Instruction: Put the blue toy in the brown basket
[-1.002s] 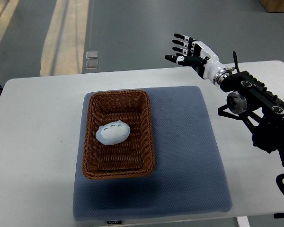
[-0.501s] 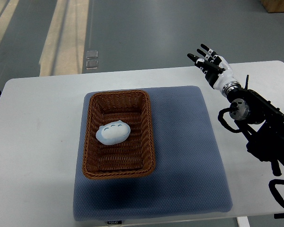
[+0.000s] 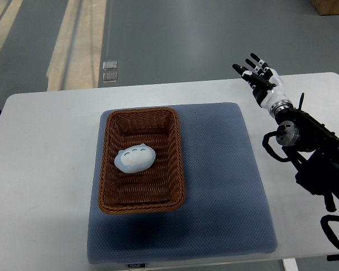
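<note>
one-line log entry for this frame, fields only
blue toy: in brown basket | right hand: open, empty, over table's far right | left hand: not in view

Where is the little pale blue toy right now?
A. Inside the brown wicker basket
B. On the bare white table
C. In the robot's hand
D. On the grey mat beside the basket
A: the pale blue toy lies inside the brown wicker basket, while the right hand is open, far off.
</note>
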Motion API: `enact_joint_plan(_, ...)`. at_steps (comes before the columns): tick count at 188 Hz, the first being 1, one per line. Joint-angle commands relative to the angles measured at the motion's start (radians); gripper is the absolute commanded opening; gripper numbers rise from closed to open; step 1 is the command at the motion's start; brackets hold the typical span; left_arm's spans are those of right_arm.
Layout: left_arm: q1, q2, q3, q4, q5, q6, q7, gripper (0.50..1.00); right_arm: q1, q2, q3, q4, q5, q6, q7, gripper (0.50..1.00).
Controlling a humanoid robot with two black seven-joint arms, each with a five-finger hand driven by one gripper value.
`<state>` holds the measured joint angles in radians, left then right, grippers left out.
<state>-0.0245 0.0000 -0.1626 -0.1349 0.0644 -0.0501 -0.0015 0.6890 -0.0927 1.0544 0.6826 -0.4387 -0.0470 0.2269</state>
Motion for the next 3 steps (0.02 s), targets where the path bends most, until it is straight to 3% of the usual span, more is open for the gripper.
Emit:
enact_joint_plan(1, 0.000, 0.000, 0.000, 0.000, 0.000, 0.000, 0.000, 1.000, -0.002, 0.002, -0.004, 0.000, -0.002, -0.002, 0.003, 0.907)
enact_joint_plan(3, 0.000, 0.000, 0.000, 0.000, 0.000, 0.000, 0.000, 1.000, -0.002, 0.002, -0.004, 0.000, -0.003, -0.002, 0.006, 0.907)
